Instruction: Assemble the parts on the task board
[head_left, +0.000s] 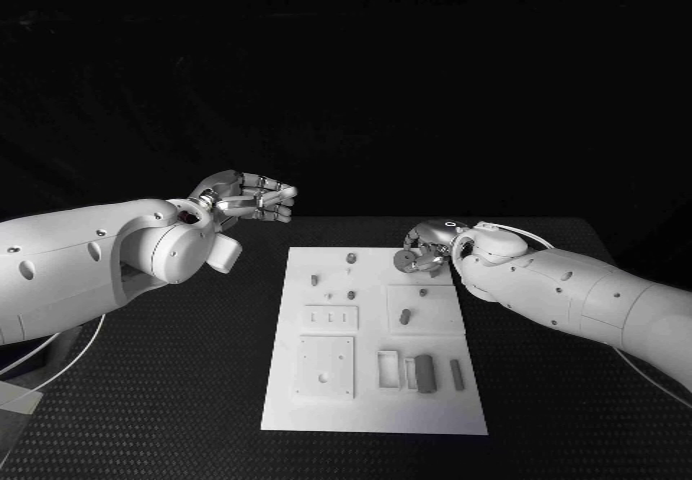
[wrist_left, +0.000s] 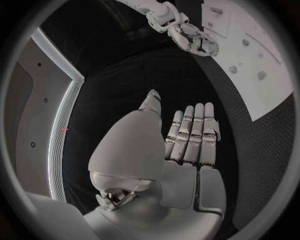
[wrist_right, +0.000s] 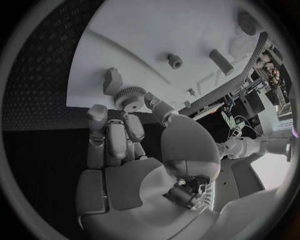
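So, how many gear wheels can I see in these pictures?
1. The gear wheel is over the far right corner of the task board, where the right hand holds it in its fingers. That hand may hide other parts.

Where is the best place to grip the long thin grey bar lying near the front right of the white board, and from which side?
Pinch the bar across its narrow width at mid-length, from above: it lies flat on the task board, with free board on both long sides.
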